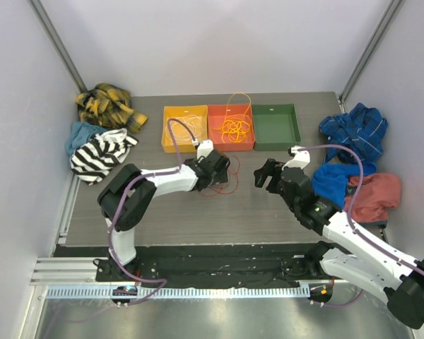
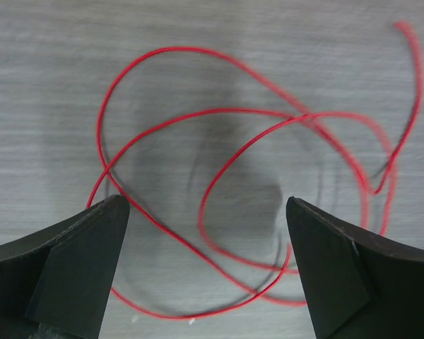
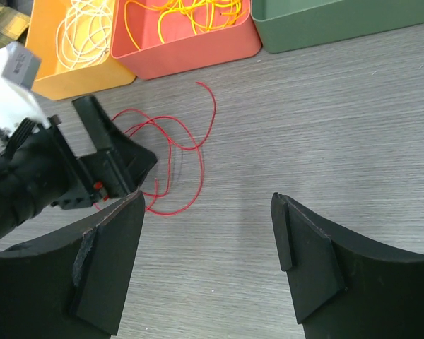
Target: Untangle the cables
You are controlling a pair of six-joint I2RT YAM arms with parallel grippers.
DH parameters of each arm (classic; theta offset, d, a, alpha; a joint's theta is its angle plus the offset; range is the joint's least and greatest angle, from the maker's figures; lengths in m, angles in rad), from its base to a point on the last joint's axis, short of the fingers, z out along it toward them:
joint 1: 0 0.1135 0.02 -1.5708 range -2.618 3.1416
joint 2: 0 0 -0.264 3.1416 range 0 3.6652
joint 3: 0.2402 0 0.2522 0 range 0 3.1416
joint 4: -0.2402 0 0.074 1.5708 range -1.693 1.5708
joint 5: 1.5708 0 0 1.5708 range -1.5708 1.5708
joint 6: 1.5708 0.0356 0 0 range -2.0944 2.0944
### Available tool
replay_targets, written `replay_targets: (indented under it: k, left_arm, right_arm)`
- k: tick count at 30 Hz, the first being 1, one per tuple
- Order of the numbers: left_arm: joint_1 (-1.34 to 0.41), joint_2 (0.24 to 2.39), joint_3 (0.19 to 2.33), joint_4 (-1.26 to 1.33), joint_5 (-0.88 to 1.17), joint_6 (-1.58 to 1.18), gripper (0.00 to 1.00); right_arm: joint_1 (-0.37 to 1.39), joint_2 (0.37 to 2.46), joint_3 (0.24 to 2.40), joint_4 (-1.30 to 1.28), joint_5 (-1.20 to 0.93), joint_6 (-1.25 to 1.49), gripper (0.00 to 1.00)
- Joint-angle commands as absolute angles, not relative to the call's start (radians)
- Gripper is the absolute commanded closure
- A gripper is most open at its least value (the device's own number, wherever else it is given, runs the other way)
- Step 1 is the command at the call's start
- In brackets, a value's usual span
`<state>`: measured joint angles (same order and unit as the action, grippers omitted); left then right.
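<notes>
**Risk of pinching two strands at once**

My left gripper (image 2: 206,206) hangs wide open and empty over the red cable (image 2: 219,110), which lies in loose loops on the table (image 2: 42,70). My right gripper (image 3: 206,205) is open too, holding nothing. Closing on crossed strands could tighten a knot.

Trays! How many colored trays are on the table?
3, side by side at the far side of the table: the yellow tray on the left with white cable, the red tray in the middle with yellow cable, and the green tray on the right. None seem hidden.
</notes>
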<state>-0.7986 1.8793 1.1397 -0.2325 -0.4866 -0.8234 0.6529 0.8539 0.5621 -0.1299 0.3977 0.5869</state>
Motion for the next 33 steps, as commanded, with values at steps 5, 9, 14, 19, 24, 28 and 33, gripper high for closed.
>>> replay_targets:
  k: [5, 9, 14, 19, 24, 28, 33]
  left_arm:
    - [-0.79, 1.951, 1.204, -0.203, -0.472, -0.799, 0.22]
    - [-0.787, 1.957, 1.219, -0.198, -0.463, -0.762, 0.7]
    - [-0.787, 1.887, 1.186, -0.204, -0.396, -0.749, 1.0]
    - [-0.787, 1.734, 1.112, -0.181, -0.305, -0.727, 1.0]
    - [-0.788, 1.643, 1.082, -0.225, -0.242, -0.716, 1.0]
    - [-0.798, 1.615, 1.046, -0.235, -0.235, -0.715, 1.0]
    - [-0.801, 1.628, 1.02, -0.232, -0.227, -0.722, 1.0]
  right_arm:
    - [0.655, 0.775, 0.601, -0.152, 0.456, 0.561, 0.2]
    - [0.657, 0.787, 0.588, -0.152, 0.449, 0.555, 0.2]
    - [0.655, 0.805, 0.549, -0.132, 0.489, 0.575, 0.17]
    - [0.655, 0.926, 0.515, -0.008, 0.385, 0.545, 0.12]
    - [0.657, 1.115, 0.517, 0.195, 0.301, 0.583, 0.1]
    - [0.681, 1.242, 0.543, 0.275, 0.29, 0.569, 0.1]
    - [0.701, 1.321, 0.578, 0.301, 0.284, 0.563, 0.1]
